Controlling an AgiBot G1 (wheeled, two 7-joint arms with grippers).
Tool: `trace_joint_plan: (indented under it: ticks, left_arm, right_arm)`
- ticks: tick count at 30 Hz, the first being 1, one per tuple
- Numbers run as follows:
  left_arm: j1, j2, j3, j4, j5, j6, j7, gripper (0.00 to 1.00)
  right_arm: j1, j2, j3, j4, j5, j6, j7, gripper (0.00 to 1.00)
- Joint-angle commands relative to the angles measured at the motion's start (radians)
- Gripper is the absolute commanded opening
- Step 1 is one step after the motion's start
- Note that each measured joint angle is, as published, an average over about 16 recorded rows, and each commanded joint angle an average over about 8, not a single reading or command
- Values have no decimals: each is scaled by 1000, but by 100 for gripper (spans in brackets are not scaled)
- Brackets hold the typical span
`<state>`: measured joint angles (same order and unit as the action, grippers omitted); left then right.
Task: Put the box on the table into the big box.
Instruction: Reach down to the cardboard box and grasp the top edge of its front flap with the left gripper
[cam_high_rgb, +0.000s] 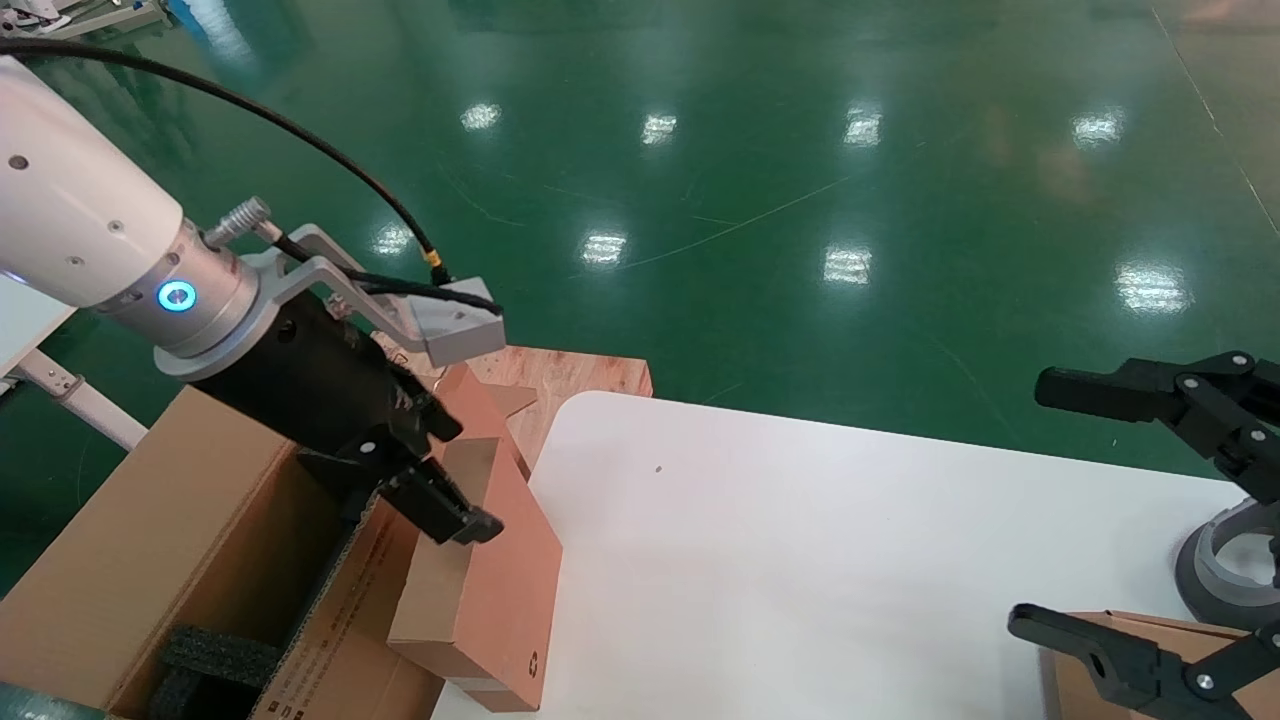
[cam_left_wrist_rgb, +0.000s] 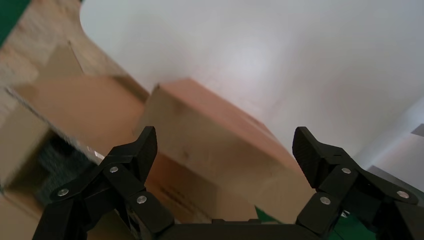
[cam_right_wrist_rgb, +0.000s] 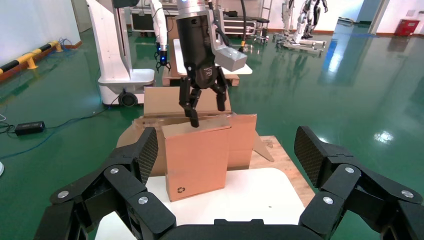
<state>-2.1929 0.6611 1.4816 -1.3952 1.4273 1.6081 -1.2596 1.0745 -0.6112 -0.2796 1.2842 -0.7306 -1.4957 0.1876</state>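
Observation:
The reddish-brown box (cam_high_rgb: 500, 580) stands on edge at the left edge of the white table (cam_high_rgb: 850, 560), right beside the big box (cam_high_rgb: 120, 560), with its recycling symbol low down. My left gripper (cam_high_rgb: 470, 478) is open and hovers just above the box's top without closing on it. In the left wrist view the box (cam_left_wrist_rgb: 200, 115) lies between the spread fingers (cam_left_wrist_rgb: 145, 145). The right wrist view shows the box (cam_right_wrist_rgb: 195, 155) upright under the left gripper (cam_right_wrist_rgb: 207, 112). My right gripper (cam_high_rgb: 1030, 503) is open and empty over the table's right end.
Black foam (cam_high_rgb: 215, 660) lies inside the big box, whose printed flap (cam_high_rgb: 330, 640) rises next to the table. A wooden pallet (cam_high_rgb: 570, 375) sits behind it. A paler tan carton (cam_high_rgb: 1070, 690) is under the right gripper. A smaller table's slanted leg (cam_high_rgb: 80, 400) is at far left.

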Motion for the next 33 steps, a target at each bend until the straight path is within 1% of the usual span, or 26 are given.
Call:
trace_joint_plan:
  ticks: [1, 7, 13, 22, 33]
  left_arm:
    - [-19, 5, 37, -2, -3, 3, -27, 100]
    - [-47, 12, 97, -4, -15, 9, -79, 100]
    - [-54, 15, 127, -1, -25, 11, -113, 100]
    - [-28, 13, 147, 17, -43, -3, -147, 100]
    - [17, 2, 148, 46, -77, -33, -162, 100]
  right_arm:
    - [0, 0, 0, 0, 0, 0, 0, 100]
    - [0, 0, 0, 0, 0, 0, 0, 100]
    - [0, 0, 0, 0, 0, 0, 0, 100]
    - [0, 0, 0, 0, 0, 0, 0, 100]
    - [0, 0, 0, 0, 0, 0, 0, 100]
